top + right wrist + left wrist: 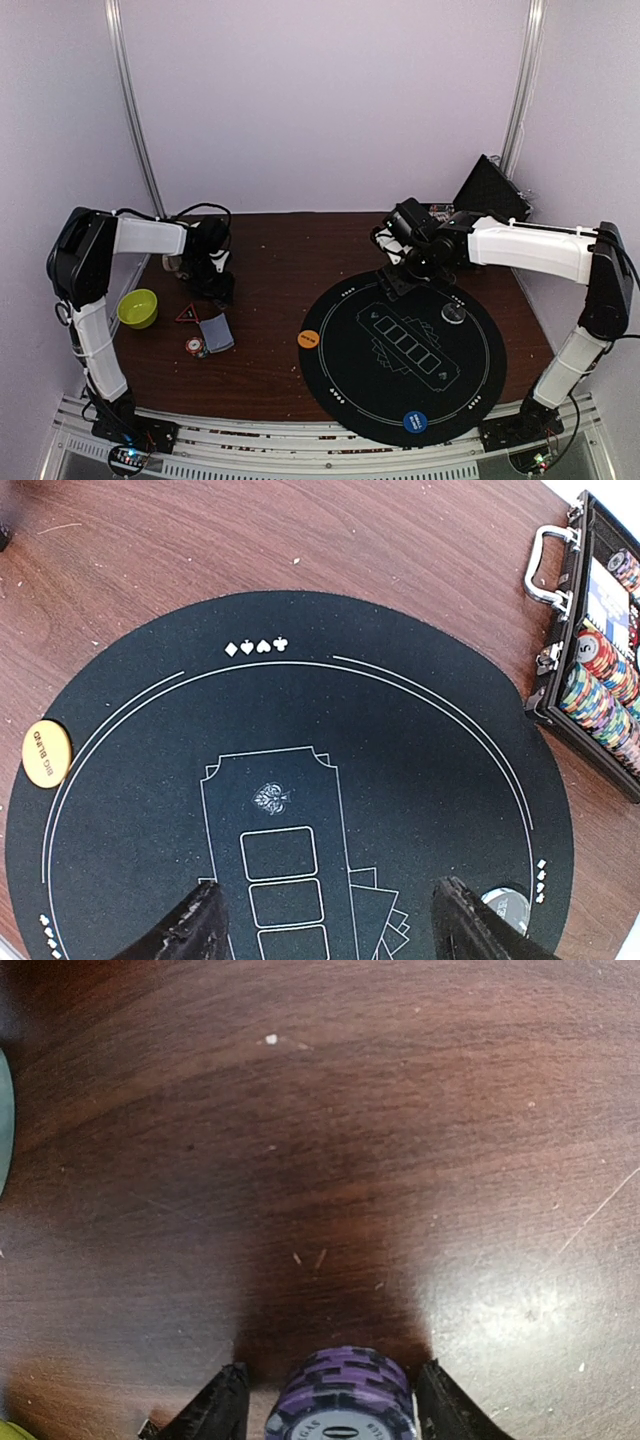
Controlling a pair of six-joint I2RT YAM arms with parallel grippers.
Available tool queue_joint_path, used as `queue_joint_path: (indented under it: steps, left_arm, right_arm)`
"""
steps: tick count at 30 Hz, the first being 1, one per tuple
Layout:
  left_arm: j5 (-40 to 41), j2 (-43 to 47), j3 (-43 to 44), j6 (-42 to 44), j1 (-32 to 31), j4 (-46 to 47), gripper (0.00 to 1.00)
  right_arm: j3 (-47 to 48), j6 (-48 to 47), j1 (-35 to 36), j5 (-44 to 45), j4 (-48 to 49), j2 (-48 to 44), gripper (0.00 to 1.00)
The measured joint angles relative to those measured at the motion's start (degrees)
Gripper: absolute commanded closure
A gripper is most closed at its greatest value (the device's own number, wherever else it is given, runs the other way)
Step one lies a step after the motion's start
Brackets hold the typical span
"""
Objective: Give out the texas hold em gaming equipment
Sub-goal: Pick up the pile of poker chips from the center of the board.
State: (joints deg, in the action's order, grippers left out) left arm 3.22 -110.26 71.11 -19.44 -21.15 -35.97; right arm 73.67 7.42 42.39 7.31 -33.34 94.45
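Purple striped chips (342, 1400) sit clamped in the left jaws at bottom centre; right jaws gape empty over the black mat (400, 740).

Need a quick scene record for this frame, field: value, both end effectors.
left end effector: shut on purple striped chips, over wood table
right end effector: open, empty, over black mat
on mat: orange disc left edge, blue disc near edge, silvery-white disc right
chip case: open, beyond mat's far right
left of mat: green bowl, grey-blue card
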Motion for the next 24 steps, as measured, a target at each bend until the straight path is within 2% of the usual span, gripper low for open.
queue_joint_path:
  steps: [3, 6, 7, 8, 16, 20, 24]
  left_arm:
    - [0.17, 0.92, -1.44, -0.13, 0.0, 1.53, 0.6]
    - [0.48, 1.05, -1.64, -0.15, -0.02, 1.77, 0.9]
    - [0.5, 1.09, -1.64, 0.11, -0.02, 1.75, 0.97]
    - [0.55, 1.09, -1.64, 0.02, -0.02, 1.86, 1.0]
    - [2.08, 1.88, 0.07, 0.83, -1.64, -0.79, 1.0]
    - [2.6, 1.9, 7.15, 2.43, -8.26, -3.32, 1.0]
    - [-0.44, 1.86, 14.14, 3.32, -16.92, -2.91, 1.0]
  right_arm:
    - [0.0, 0.0, 0.0, 0.0, -0.07, 0.02, 0.28]
    - [0.02, 0.0, 0.0, 0.02, -0.26, 0.0, 0.28]
    - [0.02, 0.0, 0.0, 0.02, -0.39, 0.0, 0.28]
    - [0.02, 0.0, 0.0, 0.04, -0.5, 0.0, 0.28]
    - [0.02, 0.0, 0.0, 0.35, -0.92, -0.13, 0.27]
    - [0.02, 0.07, -0.57, 0.42, -1.18, -1.05, 0.27]
    - [-0.24, 0.79, -3.63, 0.39, -1.29, -3.63, 0.27]
